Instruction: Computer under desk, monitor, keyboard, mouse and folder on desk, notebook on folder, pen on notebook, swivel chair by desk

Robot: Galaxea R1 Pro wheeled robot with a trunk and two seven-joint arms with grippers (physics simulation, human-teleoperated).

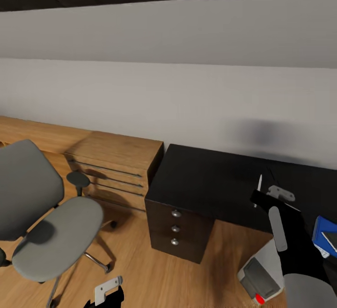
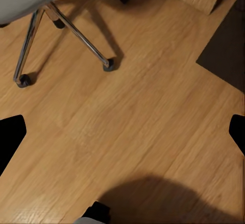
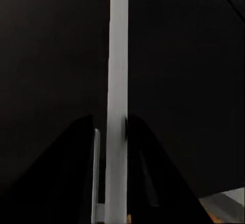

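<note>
No readable text, label, brand or number anywhere. Blank on the desk (image 1: 206, 181), the swivel chair (image 1: 42, 214) and the computer (image 1: 260, 277), apart from a plain red light on its front panel.

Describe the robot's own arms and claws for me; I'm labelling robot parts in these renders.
The right arm is black with a rounded pale grey pad along the forearm and a grey shell lower down. Its right claw has black fingers below a light grey bracket. The left claw shows a similar pale bracket on black. In the wrist views the fingers are plain black wedges. No cables or markings are visible.
</note>
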